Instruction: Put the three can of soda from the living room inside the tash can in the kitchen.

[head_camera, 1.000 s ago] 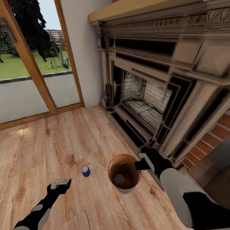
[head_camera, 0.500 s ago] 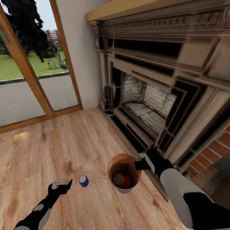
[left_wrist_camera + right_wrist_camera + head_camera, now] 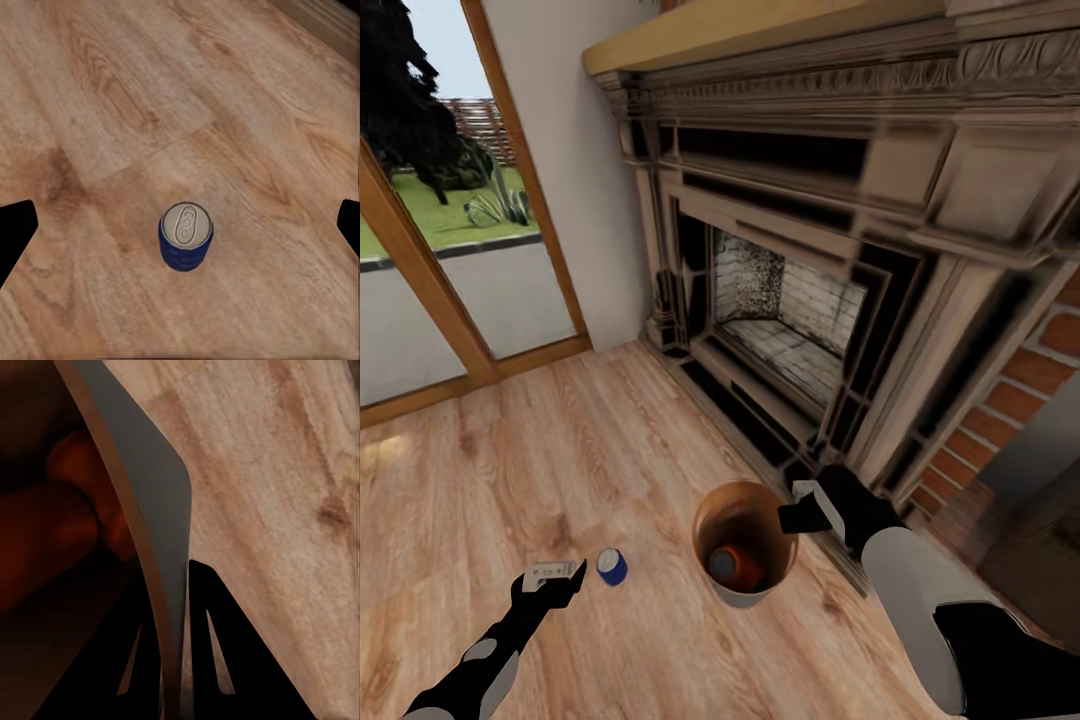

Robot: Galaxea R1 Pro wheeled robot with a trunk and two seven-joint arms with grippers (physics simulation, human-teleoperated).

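1 blue can [image 3: 611, 567] stands on plank floor [image 3: 510, 470] before the fireplace [image 3: 790, 320] — left hand [image 3: 180, 225] spread, right hand [image 3: 800, 515] pinching the bucket [image 3: 744, 545] rim.

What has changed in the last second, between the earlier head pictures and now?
The whole head view has shifted, so the robot itself moved. The left gripper has closed in on the blue can, which stands upright on the floor, not yet grasped. Unchanged: the right gripper keeps pinching the rim of the bucket, with an orange can inside.

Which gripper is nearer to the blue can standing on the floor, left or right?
Left. The left gripper hovers right beside the blue can; the right gripper is beyond the trash can, clamped on its rim.
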